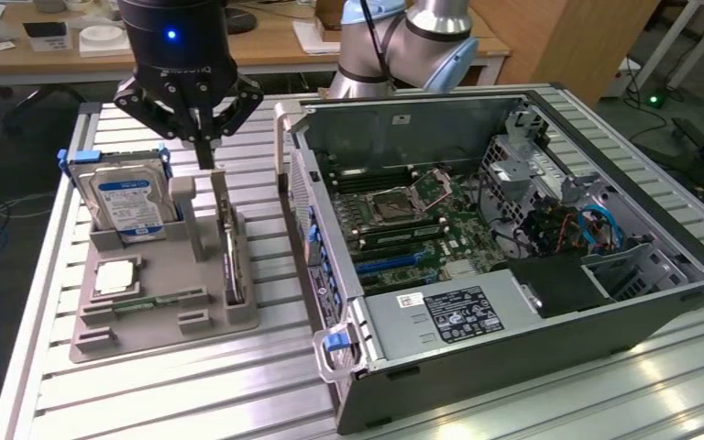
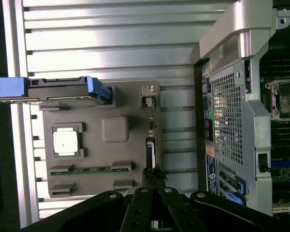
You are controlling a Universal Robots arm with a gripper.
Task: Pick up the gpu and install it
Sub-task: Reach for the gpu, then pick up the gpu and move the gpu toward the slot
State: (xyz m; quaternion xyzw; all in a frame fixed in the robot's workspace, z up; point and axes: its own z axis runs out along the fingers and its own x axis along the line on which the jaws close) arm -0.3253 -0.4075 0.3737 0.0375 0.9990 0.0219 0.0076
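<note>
A slatted aluminium worktop [image 1: 144, 385] is seen, with wooden desks [image 1: 267, 46] behind. On it, a grey holder tray [image 1: 162, 323] carries a hard drive [image 1: 129, 203] beside an open computer case [image 1: 511, 229]. The gpu [image 1: 232, 257] is stood on edge in the tray, its long axis along the case's side. The end effector [image 1: 212, 156] is set at its far end; it does not grip it.

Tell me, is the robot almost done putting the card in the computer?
Not nearly. Nothing looks done yet: the gpu stands on edge in the gray holder, outside the open computer case. In hand: the gripper sits right over the gpu's top end. Left: lifting it and installing it.
</note>
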